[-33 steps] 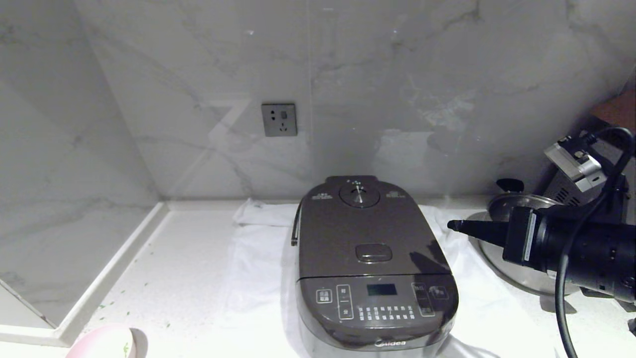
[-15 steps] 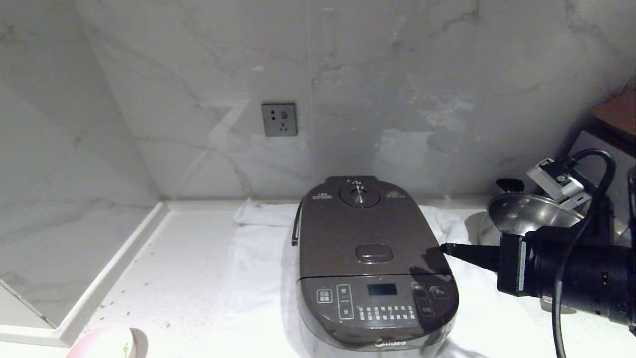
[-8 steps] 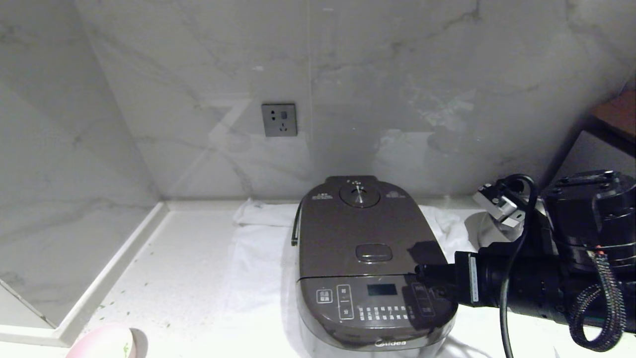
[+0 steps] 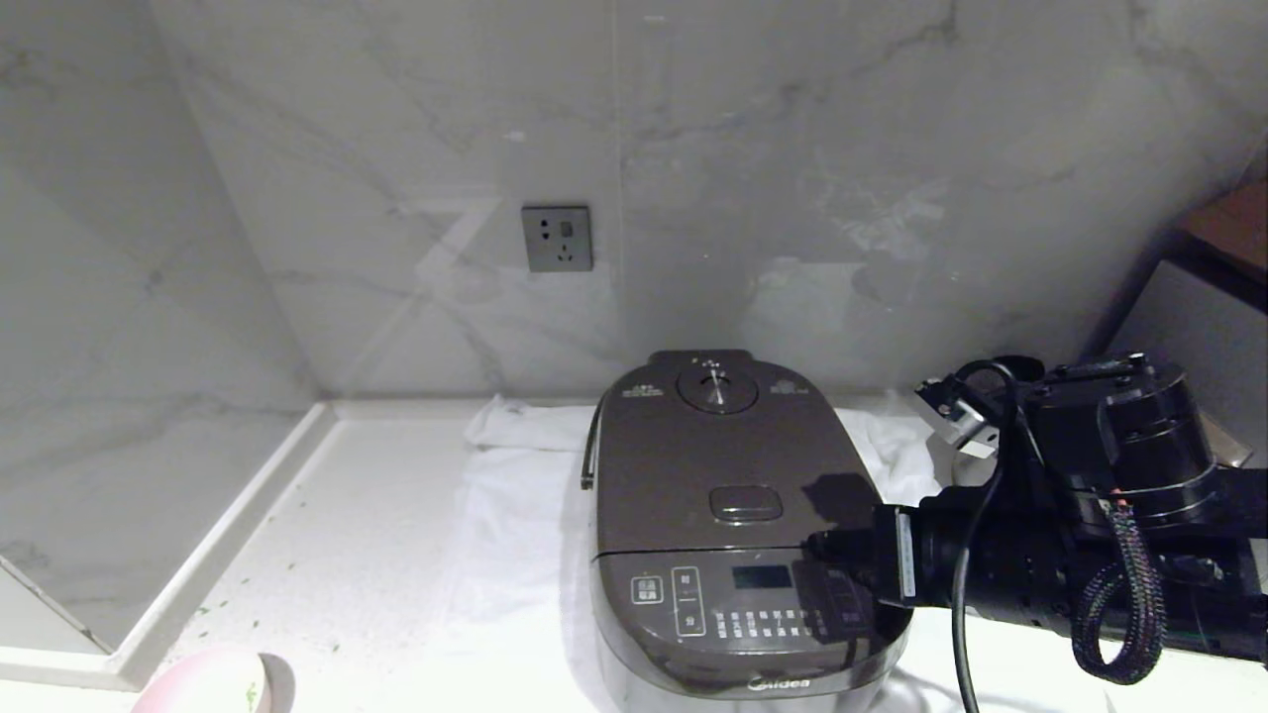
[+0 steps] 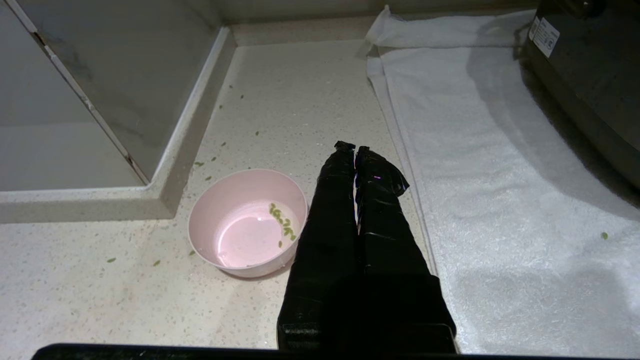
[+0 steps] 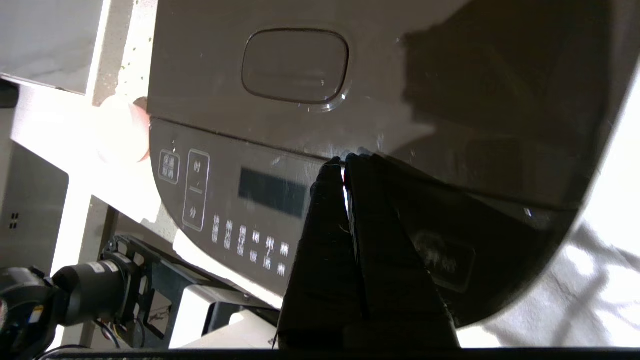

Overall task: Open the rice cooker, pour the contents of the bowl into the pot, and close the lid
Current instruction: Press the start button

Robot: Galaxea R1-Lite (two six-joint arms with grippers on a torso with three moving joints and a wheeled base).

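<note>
Bowl [image 5: 248, 222] sat far left on the table w/ green bits [image 5: 281, 224] inside, left gripper [image 5: 355, 149] parked beside it, jaws closed, empty. Rice cooker [image 4: 743, 525] centre on the towel [image 5: 500, 190], lid [image 4: 728, 451] down. Right gripper [image 4: 814, 544], jaws closed, tip over the lid's front seam, prob. heading for the release button [image 4: 745, 503].

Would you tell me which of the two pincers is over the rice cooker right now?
The right pincer, shut, tips at the seam below the lid's release button. The left pincer, also shut, hangs beside the pink bowl.

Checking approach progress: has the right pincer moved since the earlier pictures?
Yes. The right pincer has come leftward from beside the cooker to over its front right.
</note>
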